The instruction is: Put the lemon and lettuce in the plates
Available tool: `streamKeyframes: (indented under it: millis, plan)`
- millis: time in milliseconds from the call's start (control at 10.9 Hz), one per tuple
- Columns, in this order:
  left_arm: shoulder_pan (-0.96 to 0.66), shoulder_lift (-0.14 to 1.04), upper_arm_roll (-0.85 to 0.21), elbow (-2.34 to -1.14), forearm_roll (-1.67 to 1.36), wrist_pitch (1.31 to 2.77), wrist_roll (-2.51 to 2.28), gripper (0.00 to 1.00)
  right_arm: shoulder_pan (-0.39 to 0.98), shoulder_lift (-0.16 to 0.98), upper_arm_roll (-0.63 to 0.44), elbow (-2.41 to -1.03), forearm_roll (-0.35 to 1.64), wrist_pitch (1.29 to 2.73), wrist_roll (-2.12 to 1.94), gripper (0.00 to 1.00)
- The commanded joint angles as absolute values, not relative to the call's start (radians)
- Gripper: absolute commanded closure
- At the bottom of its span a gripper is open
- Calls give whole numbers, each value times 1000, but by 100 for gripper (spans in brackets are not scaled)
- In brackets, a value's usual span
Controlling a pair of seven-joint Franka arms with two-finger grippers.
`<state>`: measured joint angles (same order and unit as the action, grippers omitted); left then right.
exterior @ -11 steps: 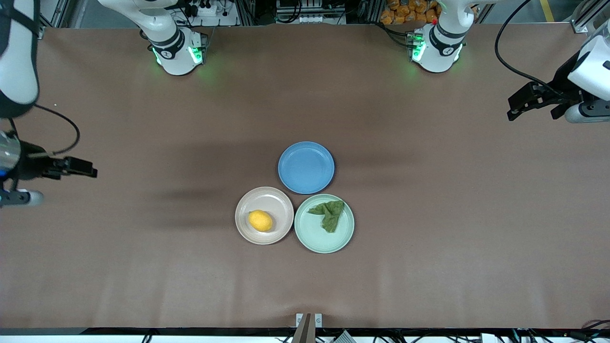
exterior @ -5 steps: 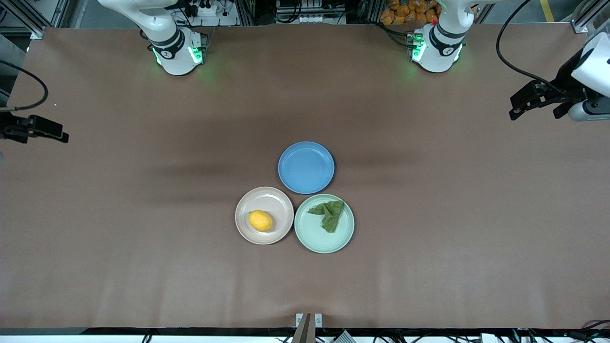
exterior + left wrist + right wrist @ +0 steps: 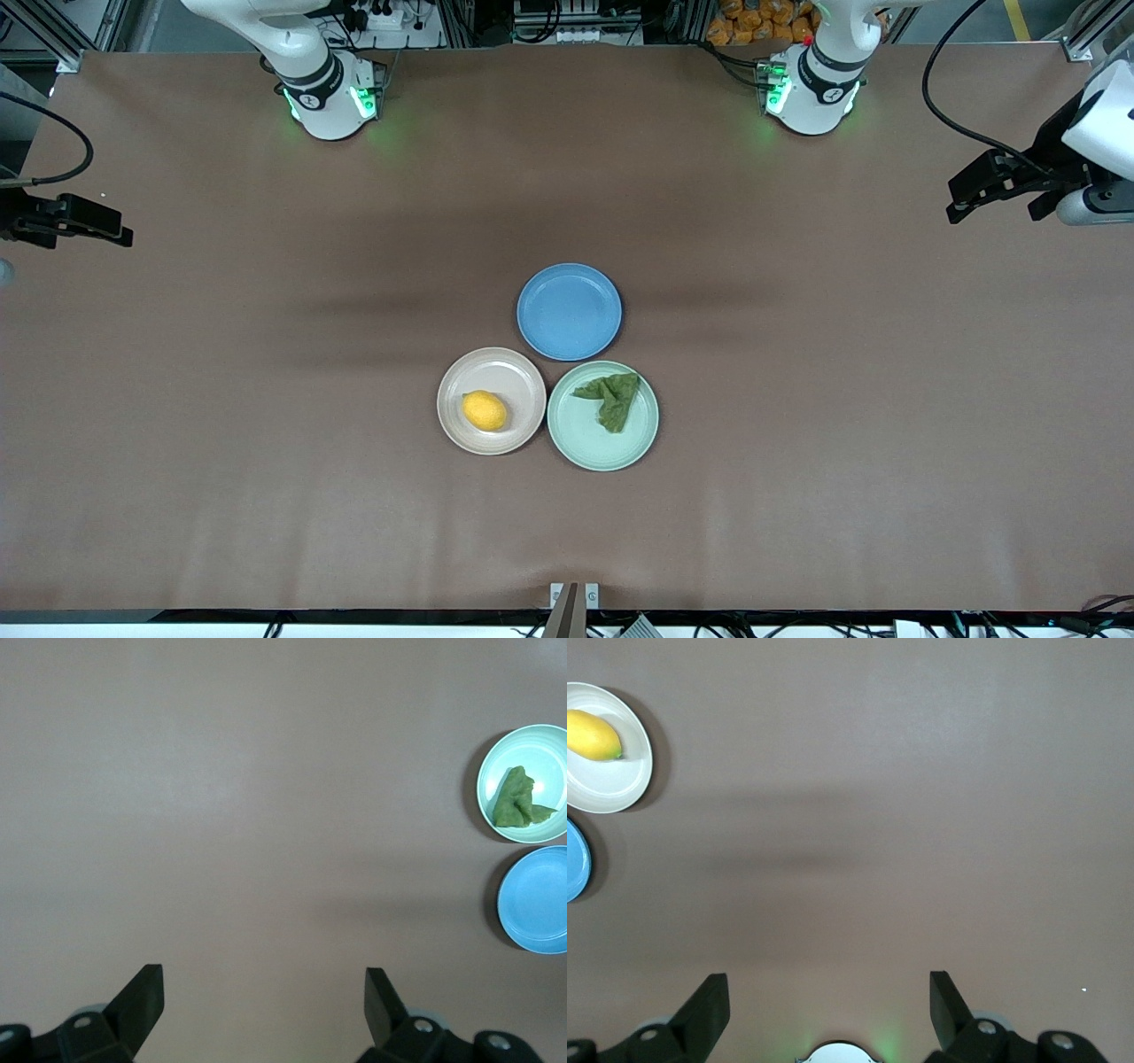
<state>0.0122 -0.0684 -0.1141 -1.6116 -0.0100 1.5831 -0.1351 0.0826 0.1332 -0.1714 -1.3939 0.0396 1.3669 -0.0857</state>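
Note:
The yellow lemon lies in the beige-pink plate. It also shows in the right wrist view on that plate. The dark green lettuce lies in the mint green plate, also in the left wrist view on that plate. My left gripper is open and empty, up over the left arm's end of the table; its own view shows it too. My right gripper is open and empty over the right arm's end.
An empty blue plate lies close to both other plates, farther from the front camera; it shows in the left wrist view and at the edge of the right wrist view. The arms' bases stand along the table's back edge.
My right gripper has risen and pulled back toward the right arm's end of the table, from lower in the view to higher. My left gripper has barely moved. Lemon and lettuce lie still.

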Motion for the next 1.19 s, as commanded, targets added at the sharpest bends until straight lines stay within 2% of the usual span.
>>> streamKeyframes:
  millis: [0, 640, 1098]
  plan:
    - [12, -77, -117, -1589, 12, 1575, -113, 0, 89, 104, -175, -1422, 29, 1388, -71, 0]
    - [18, -97, -115, -1585, 14, 1497, -109, 0, 84, 103, -169, -1430, 35, 1411, -71, 0]
    - [9, -78, -117, -1557, 17, 1494, -120, 0, 75, 86, -167, -1433, 28, 1404, -72, 0]
